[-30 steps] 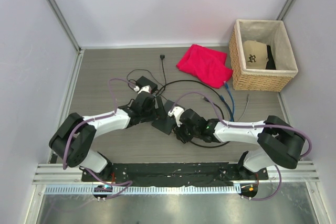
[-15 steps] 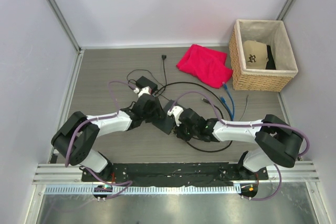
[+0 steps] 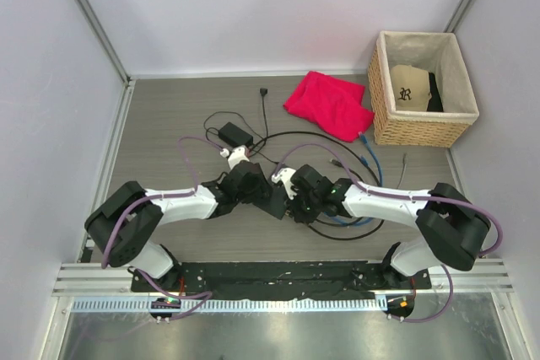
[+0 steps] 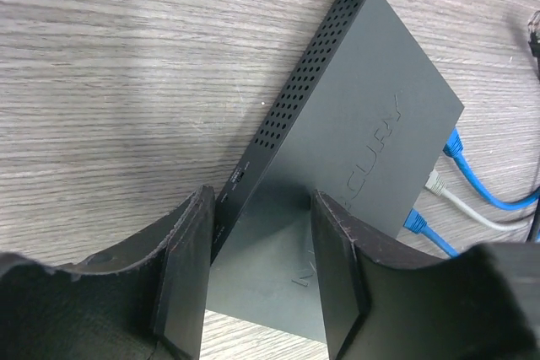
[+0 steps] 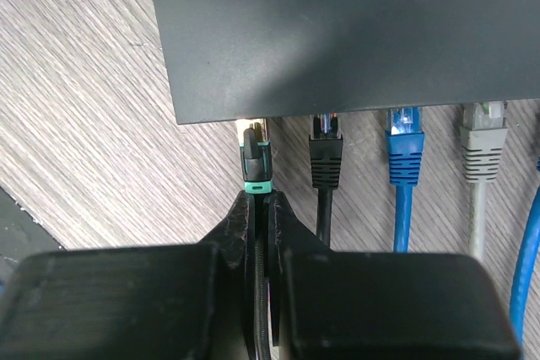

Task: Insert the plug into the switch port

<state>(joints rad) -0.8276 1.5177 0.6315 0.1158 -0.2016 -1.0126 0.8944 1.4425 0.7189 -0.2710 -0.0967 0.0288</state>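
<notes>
Seating the plug (image 5: 256, 166).
My right claw (image 5: 260, 201) pinches it just ahead of its tips, at the switch (image 5: 354, 31) end port (image 5: 253, 126); left claw (image 4: 257, 280) straddles the switch, grip unclear. Next: push straight in.

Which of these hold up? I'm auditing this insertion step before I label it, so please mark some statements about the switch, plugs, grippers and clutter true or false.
1. The right gripper is shut on the green-booted plug. True.
2. The switch has no cables at its ports. False: a black plug, a blue plug and a grey plug sit along its port edge.
3. The left gripper has a finger on either side of the switch's end. True.
4. The red cloth lies inside the basket. False: it lies on the table beside the basket, which holds a cap.
</notes>
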